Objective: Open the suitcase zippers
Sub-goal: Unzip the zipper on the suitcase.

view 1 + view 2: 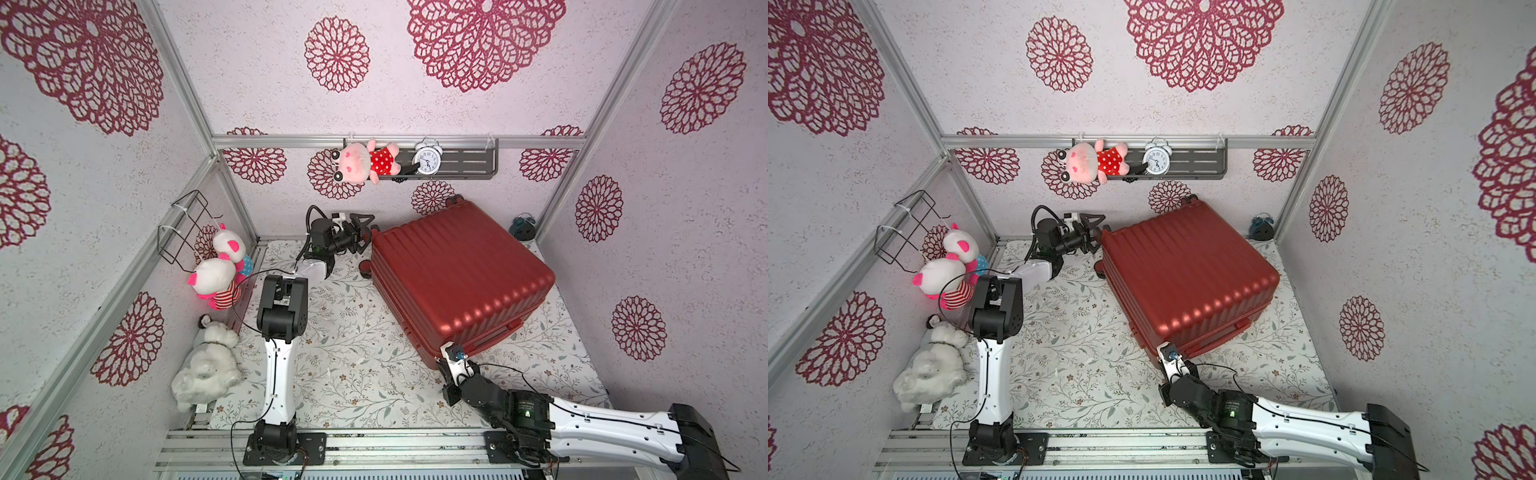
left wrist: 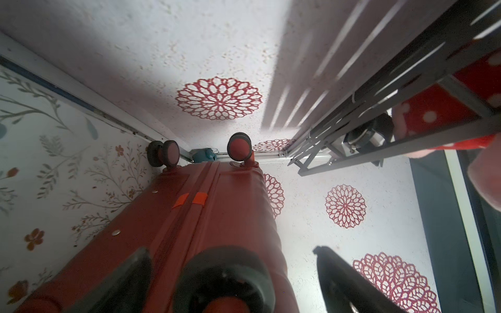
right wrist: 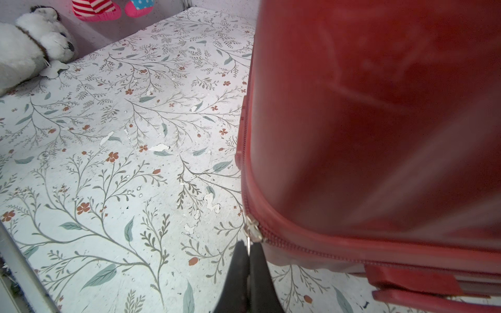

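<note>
1. Right hand is clenched on the small silver metal zipper pull, its two black fingers pinched flat around the tab.
2. That pull hangs from a slider at a rounded corner of the large dark red glossy ribbed hard-shell suitcase, the corner facing the right arm's base. The thin dark red zipper track runs from it along both adjoining sides.
3. The suitcase lies flat on the pale floral-printed surface, ribbed shell up, its halves closed together in both top views.
4. At the suitcase's wheeled end the left hand is spread wide, one red-and-black wheel between its fingers. Whether either finger touches the wheel I cannot tell.
5. Step in hand, as I judge it: drawing the slider along the seam, with the left hand placed to steady the suitcase. How much track is already parted cannot be read.
6. The next move calls for a pull that follows the track round the corner curve, parallel to the seam, with a tight pinch. A tug away from the suitcase would likely slip the thin tab or drag the suitcase across the surface.
</note>
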Controlling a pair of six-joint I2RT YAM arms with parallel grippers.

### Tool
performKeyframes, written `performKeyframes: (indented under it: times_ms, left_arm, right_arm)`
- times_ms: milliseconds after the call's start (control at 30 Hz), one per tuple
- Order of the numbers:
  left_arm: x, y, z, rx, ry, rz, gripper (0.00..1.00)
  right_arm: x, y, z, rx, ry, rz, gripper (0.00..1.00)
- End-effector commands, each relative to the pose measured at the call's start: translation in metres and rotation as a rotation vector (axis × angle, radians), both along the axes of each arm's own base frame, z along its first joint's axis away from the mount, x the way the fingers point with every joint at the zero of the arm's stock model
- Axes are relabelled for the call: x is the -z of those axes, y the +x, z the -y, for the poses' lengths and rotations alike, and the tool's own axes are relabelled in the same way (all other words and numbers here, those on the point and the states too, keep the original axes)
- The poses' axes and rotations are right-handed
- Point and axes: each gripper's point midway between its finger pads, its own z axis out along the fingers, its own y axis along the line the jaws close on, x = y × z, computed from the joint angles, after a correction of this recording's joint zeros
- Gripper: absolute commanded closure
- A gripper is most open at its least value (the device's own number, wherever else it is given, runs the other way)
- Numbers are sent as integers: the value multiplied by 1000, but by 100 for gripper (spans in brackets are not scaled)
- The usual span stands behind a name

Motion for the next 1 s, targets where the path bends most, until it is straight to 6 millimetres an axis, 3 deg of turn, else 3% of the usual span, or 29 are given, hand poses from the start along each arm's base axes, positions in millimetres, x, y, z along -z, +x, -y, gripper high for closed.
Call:
performKeyframes:
  times_ms: [0, 233, 433, 733, 967]
  left_arm:
    - [-27, -6, 4, 18, -28, 52, 7]
    - [-27, -6, -3, 5, -39, 53, 37]
    - [-24, -13, -21, -29, -30, 60, 53]
    - [-19, -51, -76, -138, 23, 70, 57]
    - [-29, -107, -112, -223, 68, 93, 59]
  right_arm:
    - [-33, -14, -24, -95, 134, -17, 100]
    - [-32, -15, -24, -97, 134, -20, 100]
    - [-34, -15, -22, -93, 137, -21, 100]
    - [-33, -12, -12, -47, 124, -35, 100]
    - [-33, -9, -2, -2, 109, -45, 100]
